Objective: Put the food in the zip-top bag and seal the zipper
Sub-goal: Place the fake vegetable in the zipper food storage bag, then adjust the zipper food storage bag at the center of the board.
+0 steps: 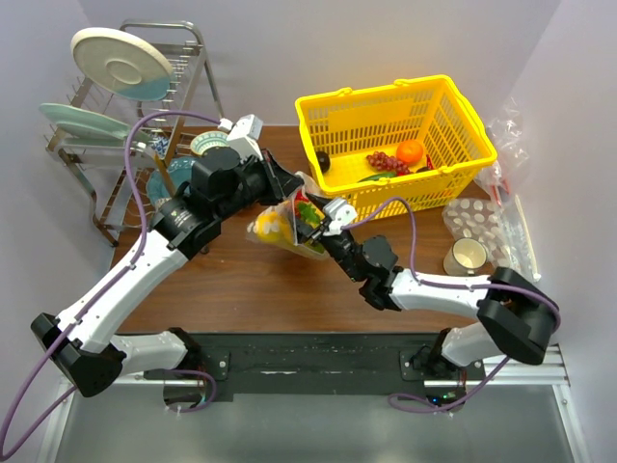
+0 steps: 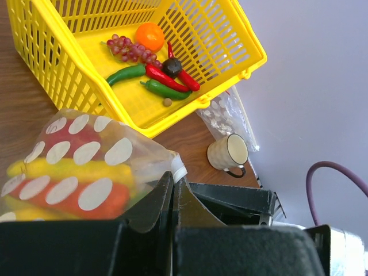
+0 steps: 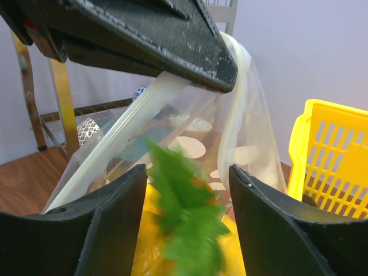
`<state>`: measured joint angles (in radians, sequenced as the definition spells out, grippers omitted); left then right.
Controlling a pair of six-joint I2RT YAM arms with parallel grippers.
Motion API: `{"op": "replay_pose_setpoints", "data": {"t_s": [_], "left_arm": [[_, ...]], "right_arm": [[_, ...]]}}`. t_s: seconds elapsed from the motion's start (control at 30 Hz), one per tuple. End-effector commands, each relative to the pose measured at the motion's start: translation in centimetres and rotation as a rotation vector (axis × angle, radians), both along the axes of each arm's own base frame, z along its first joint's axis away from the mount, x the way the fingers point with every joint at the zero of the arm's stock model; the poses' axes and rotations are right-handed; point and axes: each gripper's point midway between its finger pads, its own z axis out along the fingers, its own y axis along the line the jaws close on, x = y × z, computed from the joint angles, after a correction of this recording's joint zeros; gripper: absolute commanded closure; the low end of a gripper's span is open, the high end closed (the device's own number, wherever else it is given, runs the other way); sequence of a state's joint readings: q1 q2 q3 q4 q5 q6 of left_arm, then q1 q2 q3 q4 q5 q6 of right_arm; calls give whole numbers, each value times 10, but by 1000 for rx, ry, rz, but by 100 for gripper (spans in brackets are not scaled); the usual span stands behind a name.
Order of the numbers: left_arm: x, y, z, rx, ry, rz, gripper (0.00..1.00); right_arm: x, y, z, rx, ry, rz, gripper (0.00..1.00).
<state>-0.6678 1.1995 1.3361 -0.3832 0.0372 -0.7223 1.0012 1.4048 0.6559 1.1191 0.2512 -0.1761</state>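
Left hand [image 1: 287,189]: pressed together on the zipper [image 3: 115,144], holding up the zip-top bag [image 1: 280,230].
Right hand [image 3: 188,172]: spread at the bag's mouth, a leafy green top [image 3: 184,201] between its fingers.
Food [image 2: 69,184]: we see yellow and orange pieces inside.
Next: we judge the right hand nearer the unsealed strip, which slopes away from the left's pinch.

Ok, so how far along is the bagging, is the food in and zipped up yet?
Mostly in, not sealed. Done: yellow and orange-red food lies inside the zip-top bag. In hand: the left gripper is shut on a corner of the zipper, holding the bag up, while the open right gripper sits at the mouth with a green leafy piece between its fingers. Left: the zipper gapes apart and needs pressing closed.
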Motion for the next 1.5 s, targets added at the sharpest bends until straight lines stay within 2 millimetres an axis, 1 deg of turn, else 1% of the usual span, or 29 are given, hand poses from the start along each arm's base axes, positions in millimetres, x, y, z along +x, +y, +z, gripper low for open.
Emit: {"op": "replay_pose_setpoints", "data": {"t_s": [0.0, 0.03, 0.07, 0.1, 0.13, 0.17, 0.2, 0.23, 0.27, 0.3, 0.33, 0.37, 0.4, 0.43, 0.5, 0.63, 0.8, 0.87, 0.97, 1.07, 1.13, 1.17, 1.2, 1.27, 1.3, 1.37, 1.4, 1.43, 1.47], "left_arm": [[1, 4, 42, -71, -104, 13, 100], [2, 5, 40, -68, -103, 18, 100], [3, 5, 38, -59, -104, 22, 100], [4, 6, 36, -53, -103, 28, 100], [5, 7, 34, -47, -101, 32, 100], [5, 7, 32, -39, -104, 33, 100], [6, 7, 30, -34, -102, 33, 100], [9, 10, 28, -25, -103, 56, 100], [11, 11, 26, -15, -105, 65, 100], [11, 13, 23, -7, -105, 72, 100], [12, 13, 21, -2, -103, 76, 100], [13, 14, 19, 6, -104, 80, 100], [14, 14, 17, 11, -101, 81, 100], [14, 15, 15, 15, -100, 84, 100], [13, 15, 14, 16, -98, 82, 100], [13, 15, 11, 17, -96, 81, 100], [13, 14, 9, 24, -100, 74, 100], [13, 14, 7, 28, -97, 74, 100], [13, 14, 4, 34, -94, 75, 100], [13, 15, 4, 33, -93, 78, 100], [13, 16, 4, 34, -98, 79, 100], [13, 16, 3, 37, -94, 79, 100], [12, 16, 3, 35, -96, 79, 100], [12, 17, 1, 44, -96, 80, 100], [13, 17, -1, 48, -96, 81, 100], [14, 19, -9, 75, -92, 85, 100], [14, 20, -15, 90, -86, 84, 100], [15, 22, -20, 110, -87, 89, 100], [15, 23, -32, 132, -69, 92, 100]], "right_arm": [[-3, -10, 29, 43, 62, -9, 36], [-4, -10, 19, 1, 97, -10, 36], [-5, -11, 18, -1, 117, -6, 36], [-10, -16, 26, 9, 119, -2, 35], [-12, -18, 25, 1, 132, 4, 35], [-14, -20, 16, -27, 174, 7, 36], [-19, -26, 26, -13, 179, 11, 36], [-21, -30, 14, -65, 227, 9, 36], [-25, -32, 12, -65, 265, 14, 36], [-28, -37, 25, -49, 275, 13, 37], [-30, -42, 6, -122, 338, -3, 38], [-30, -47, 3, -126, 383, -24, 39], [-31, -50, 10, -128, 403, -35, 42], [-34, -58, -8, -198, 468, -60, 43], [-40, -66, -11, -199, 538, -74, 44], [-58, -79, -36, -229, 666, -67, 45], [-69, -95, -55, -207, 749, -102, 46], [-68, -104, -61, -211, 764, -144, 47], [-68, -108, -72, -240, 788, -169, 47], [-68, -104, -84, -279, 822, -179, 48], [-66, -100, -90, -294, 842, -182, 51], [-66, -98, -93, -299, 848, -182, 55], [-65, -95, -95, -303, 854, -176, 67], [-65, -89, -93, -295, 856, -157, 84], [-64, -86, -87, -282, 852, -150, 100], [-62, -83, -81, -277, 847, -148, 100], [-59, -79, -69, -260, 836, -142, 100], [-58, -78, -66, -272, 830, -142, 100], [-55, -75, -50, -249, 810, -138, 100]]}}
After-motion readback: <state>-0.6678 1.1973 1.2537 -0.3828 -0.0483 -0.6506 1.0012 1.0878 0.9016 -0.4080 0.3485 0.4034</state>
